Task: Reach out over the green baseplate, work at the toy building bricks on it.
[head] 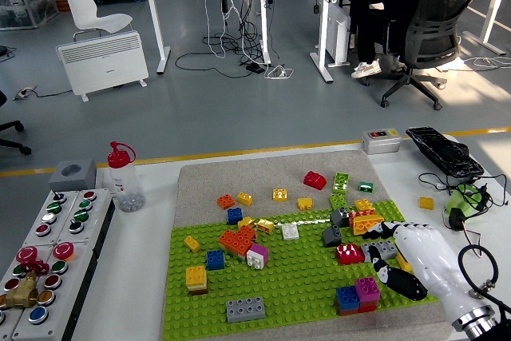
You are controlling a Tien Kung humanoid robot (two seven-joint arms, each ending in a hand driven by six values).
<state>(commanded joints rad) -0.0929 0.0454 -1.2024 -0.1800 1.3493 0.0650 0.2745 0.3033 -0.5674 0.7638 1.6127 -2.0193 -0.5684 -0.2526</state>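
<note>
The green baseplate (295,277) lies on a grey mat, with several bricks scattered over it. My right hand (393,255), white with black fingertips, reaches in from the lower right over the plate's right edge. Its fingers are loosely spread and hold nothing. The fingertips (391,230) are right beside a tilted orange brick (367,224). The thumb (397,283) lies just below a grey brick (383,248), which the hand partly hides. A red brick (349,254) sits just left of it. A magenta brick (367,289) and a blue brick (347,298) stand side by side, apart from the hand. The left arm is out of view.
A box of push buttons (48,253) and a red-capped bottle (125,177) stand at the left. A keyboard (444,152), a green battery pack with wires (467,201) and a loose yellow brick (426,203) lie at the right. A long grey brick (245,308) sits near the plate's front.
</note>
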